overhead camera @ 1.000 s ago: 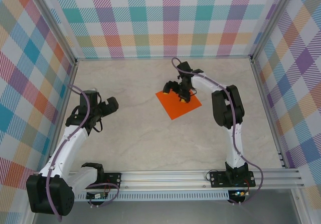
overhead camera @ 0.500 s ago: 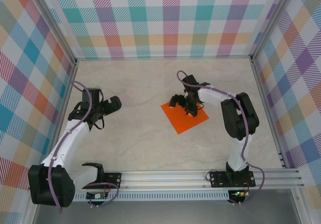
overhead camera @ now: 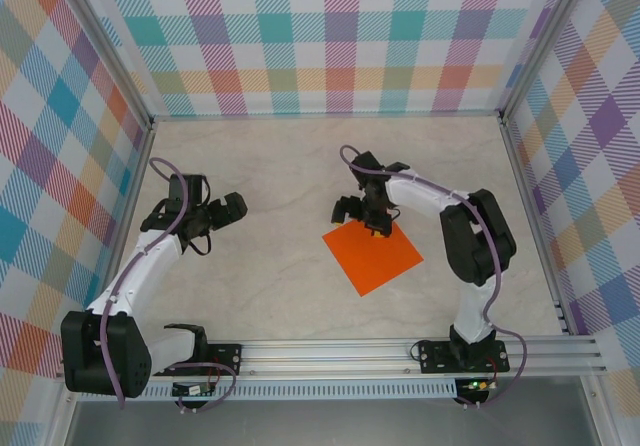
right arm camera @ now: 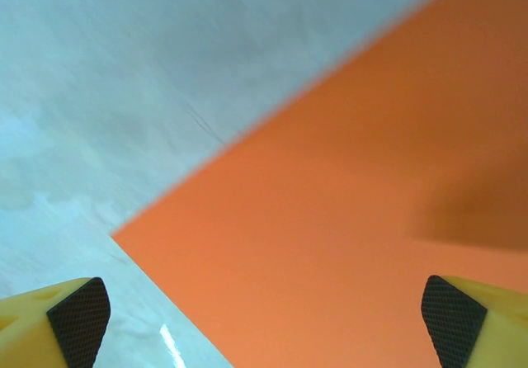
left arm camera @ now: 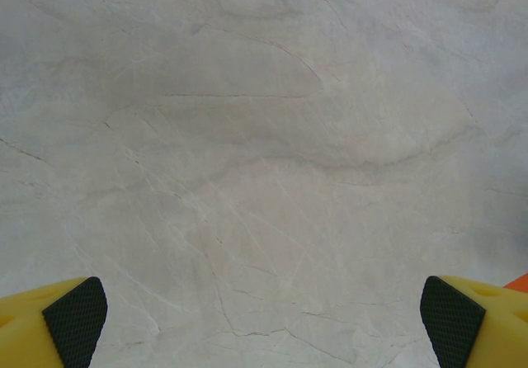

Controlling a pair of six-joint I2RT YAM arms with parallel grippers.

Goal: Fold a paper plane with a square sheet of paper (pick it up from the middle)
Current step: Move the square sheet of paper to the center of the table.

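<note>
1. Your right fingers (overhead camera: 344, 208) are hanging spread wide over the far corner of the paper (overhead camera: 375, 256), pinching nothing.
2. I cannot tell whether their tips are touching it.
3. The paper is lying flat on the worktop (overhead camera: 280, 286), an unfolded orange square turned like a diamond, right of centre.
4. In the right wrist view, its edge is running diagonally between the two pads.
5. Your left fingers (overhead camera: 232, 204) are hovering spread wide over bare worktop, well apart from the paper, holding nothing.
</note>
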